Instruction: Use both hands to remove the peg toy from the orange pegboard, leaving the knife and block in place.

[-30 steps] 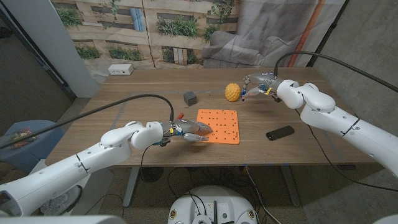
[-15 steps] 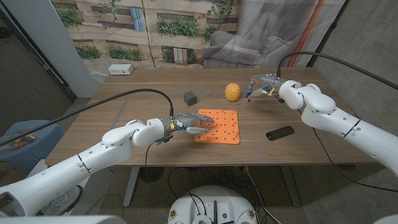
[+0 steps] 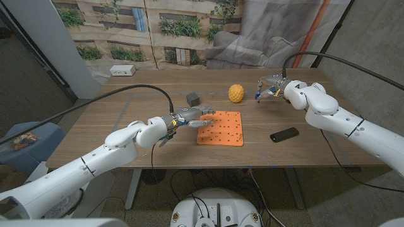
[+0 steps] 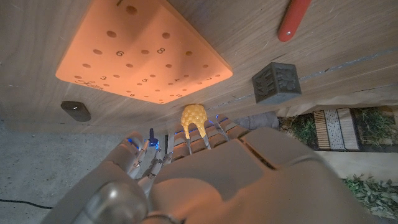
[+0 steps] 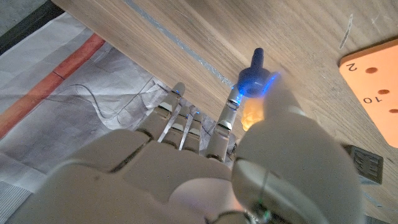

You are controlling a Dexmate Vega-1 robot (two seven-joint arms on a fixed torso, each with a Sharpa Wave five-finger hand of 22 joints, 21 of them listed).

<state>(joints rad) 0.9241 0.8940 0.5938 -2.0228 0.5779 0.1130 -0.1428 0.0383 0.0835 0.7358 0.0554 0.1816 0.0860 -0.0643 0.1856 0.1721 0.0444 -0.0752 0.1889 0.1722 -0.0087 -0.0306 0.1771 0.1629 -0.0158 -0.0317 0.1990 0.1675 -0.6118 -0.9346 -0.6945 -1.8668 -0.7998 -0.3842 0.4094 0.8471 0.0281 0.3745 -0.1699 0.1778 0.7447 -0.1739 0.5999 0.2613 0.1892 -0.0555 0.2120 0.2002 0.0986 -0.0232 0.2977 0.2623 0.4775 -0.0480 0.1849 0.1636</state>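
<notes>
small blue peg toy (image 5: pixel 257 73), knobbed tip, pinched in the right hand (image 3: pixel 273 87); left hand (image 3: pixel 192 118) holds nothing, fingers apart.

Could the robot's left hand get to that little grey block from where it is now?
Probably yes: the left hand hovers at the orange pegboard's far-left corner, and only bare table separates it from the grey block.

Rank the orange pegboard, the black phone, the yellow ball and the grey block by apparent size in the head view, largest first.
1. orange pegboard
2. black phone
3. yellow ball
4. grey block
The phone and ball look close; the phone lies nearer the camera, so that pair is unsure.
</notes>
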